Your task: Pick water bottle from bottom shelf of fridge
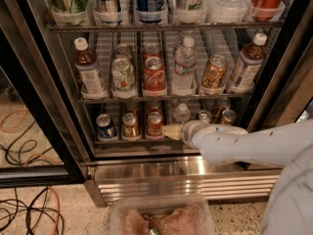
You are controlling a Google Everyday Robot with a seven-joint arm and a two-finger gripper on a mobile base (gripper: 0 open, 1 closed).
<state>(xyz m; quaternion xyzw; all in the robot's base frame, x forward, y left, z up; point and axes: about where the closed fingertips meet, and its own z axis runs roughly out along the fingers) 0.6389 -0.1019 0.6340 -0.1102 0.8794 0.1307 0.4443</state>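
Observation:
The fridge (44, 106) stands open in front of me. Its bottom shelf (142, 142) holds a blue can (104, 126), a gold can (131, 125), a red can (154, 123) and silver-topped cans (205, 116). The water bottle (181, 112), clear with a white cap, stands among them, right of the red can. My gripper (171, 131), on the white arm reaching in from the right, sits at the shelf's front edge, just below and in front of the water bottle. It hides the bottle's lower part.
The middle rack holds a second water bottle (185, 65), cans and brown tea bottles (88, 67) (247, 62). The ribbed steel base (186, 177) lies below the shelf. A clear plastic tub (161, 217) is at the bottom. Cables (24, 214) lie on the floor at left.

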